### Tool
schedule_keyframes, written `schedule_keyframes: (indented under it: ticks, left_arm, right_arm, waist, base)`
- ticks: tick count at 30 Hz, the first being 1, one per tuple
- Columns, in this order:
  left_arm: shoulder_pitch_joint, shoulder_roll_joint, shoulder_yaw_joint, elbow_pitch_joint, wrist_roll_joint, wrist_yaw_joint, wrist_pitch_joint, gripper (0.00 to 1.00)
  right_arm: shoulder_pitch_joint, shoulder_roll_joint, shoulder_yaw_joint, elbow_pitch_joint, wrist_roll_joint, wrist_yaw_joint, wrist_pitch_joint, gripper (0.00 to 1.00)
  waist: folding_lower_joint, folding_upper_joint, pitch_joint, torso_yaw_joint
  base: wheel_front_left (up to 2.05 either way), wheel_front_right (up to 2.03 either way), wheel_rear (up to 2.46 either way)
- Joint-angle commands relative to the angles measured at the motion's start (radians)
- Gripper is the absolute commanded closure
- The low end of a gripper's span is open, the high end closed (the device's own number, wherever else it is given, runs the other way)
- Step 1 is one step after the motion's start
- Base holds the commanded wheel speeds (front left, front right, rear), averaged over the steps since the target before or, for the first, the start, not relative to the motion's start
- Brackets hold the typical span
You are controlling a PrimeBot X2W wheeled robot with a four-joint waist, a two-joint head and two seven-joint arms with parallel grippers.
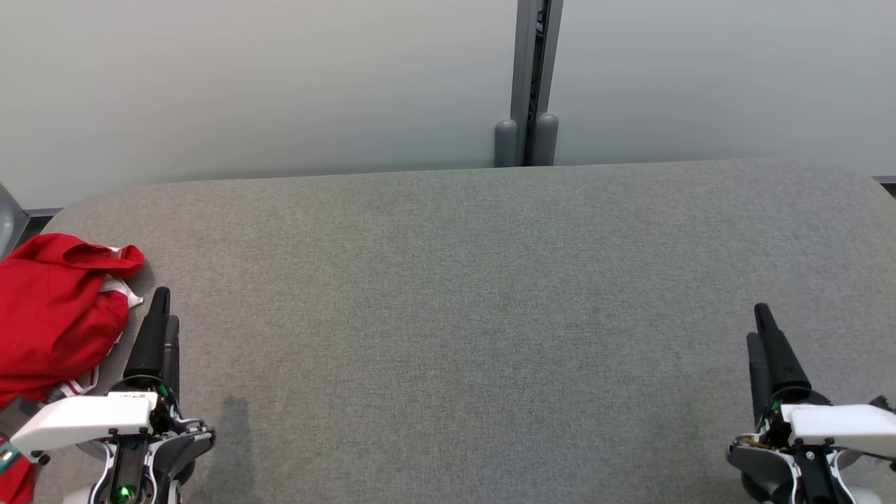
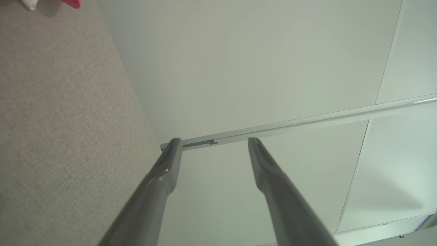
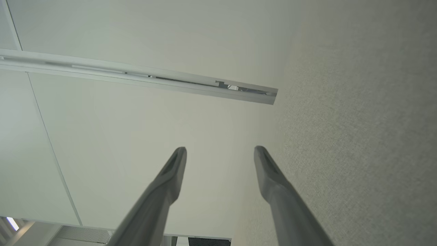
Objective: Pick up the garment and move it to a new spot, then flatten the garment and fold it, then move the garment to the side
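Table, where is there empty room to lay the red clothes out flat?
The widest bare patch of the table lies between the left claw and the right claw, back to the far edge by the gray post. It is crowded only at the left end, where the bunched red garment sits beside the left claw.

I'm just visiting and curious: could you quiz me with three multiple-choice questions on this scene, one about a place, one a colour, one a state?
1. Where on the table does the garment lie? A) middle B) left side C) far right
2. Its main colour? A) blue B) red C) green
3. How do both arms' jaws stand? A) open, empty B) shut on cloth C) shut, empty
Answers: 1 B, heaped at the left edge; 2 B, red with white trim; 3 A, wrist views show fingers apart, nothing between.
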Motion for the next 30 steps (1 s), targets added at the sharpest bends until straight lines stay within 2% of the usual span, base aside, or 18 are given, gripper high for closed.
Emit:
schedule_keyframes:
  ticks: [1,18,30]
  left_arm:
    - [-0.042,0.012,-0.005,-0.03,0.033,0.0,-0.012,0.0]
    - [-0.04,0.032,-0.082,-0.151,0.401,-0.001,-0.111,0.0]
    - [-0.018,0.06,-0.153,-0.156,0.684,-0.001,-0.175,0.0]
  right_arm:
    - [-0.036,-0.015,-0.01,-0.03,-0.033,0.003,-0.009,0.0]
    - [-0.042,-0.055,-0.012,-0.136,-0.429,0.004,-0.05,0.0]
    - [-0.02,-0.077,0.005,-0.151,-0.714,0.005,-0.077,0.0]
  waist:
    - [0.0,0.0,0.0,0.0]
    - [0.0,0.0,-0.005,-0.002]
    - [0.0,0.0,-0.011,-0.002]
  base:
    - [0.0,0.0,0.0]
    - [0.0,0.0,0.0]
    - [0.0,0.0,0.0]
